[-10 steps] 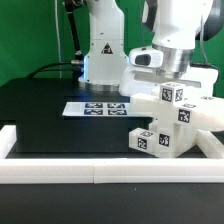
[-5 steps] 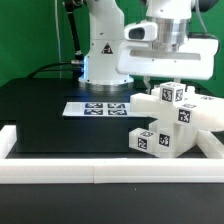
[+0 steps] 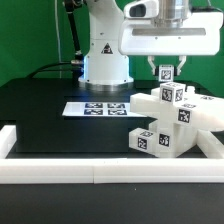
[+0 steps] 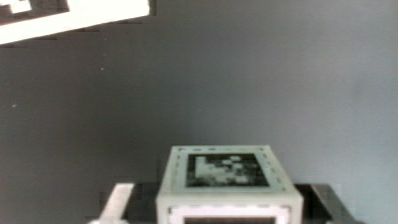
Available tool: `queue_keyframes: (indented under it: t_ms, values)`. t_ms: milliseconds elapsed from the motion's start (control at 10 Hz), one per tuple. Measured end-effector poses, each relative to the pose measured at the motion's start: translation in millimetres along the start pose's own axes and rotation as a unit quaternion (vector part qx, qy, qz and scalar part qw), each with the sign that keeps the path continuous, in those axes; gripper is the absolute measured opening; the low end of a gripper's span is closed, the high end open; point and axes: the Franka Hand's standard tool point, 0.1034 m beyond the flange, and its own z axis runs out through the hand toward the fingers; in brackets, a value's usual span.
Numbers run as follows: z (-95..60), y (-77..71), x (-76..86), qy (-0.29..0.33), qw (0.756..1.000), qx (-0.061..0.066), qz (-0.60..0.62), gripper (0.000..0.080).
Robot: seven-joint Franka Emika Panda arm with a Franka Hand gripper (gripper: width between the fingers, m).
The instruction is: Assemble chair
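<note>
The partly joined chair (image 3: 172, 122) is a cluster of white tagged blocks and bars at the exterior view's right, on the black table. My gripper (image 3: 166, 74) hangs just above it and is shut on a small white tagged block (image 3: 166, 70). The wrist view shows the same block (image 4: 224, 168) between my fingers, tag face up, with the gripper (image 4: 222, 208) at the frame's edge. A finger (image 4: 118, 200) grips the block on each side. The dark tabletop lies beneath it.
The marker board (image 3: 95, 108) lies flat on the table to the exterior view's left of the chair, and its corner shows in the wrist view (image 4: 63, 18). White border rails (image 3: 100, 171) run along the front and sides. The robot base (image 3: 100, 50) stands behind.
My arm has risen straight up from the chair cluster over the last second. The small tagged block, earlier hidden behind the cluster, now shows between my fingers.
</note>
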Motion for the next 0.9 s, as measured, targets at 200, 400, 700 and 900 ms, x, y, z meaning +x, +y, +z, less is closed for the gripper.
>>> queue_keyframes:
  t_ms: [200, 400, 700, 900]
  values:
    - [-1.9, -0.6, 6.1, 0.003, 1.000, -0.001, 0.001, 0.0281]
    - [-1.9, 0.0, 8.5, 0.005, 1.000, -0.001, -0.004, 0.0281]
    - [-28.0, -12.1, 49.7, 0.020, 0.999, 0.000, -0.036, 0.0281]
    - [-37.5, -19.3, 65.8, 0.015, 0.999, -0.003, -0.033, 0.0281]
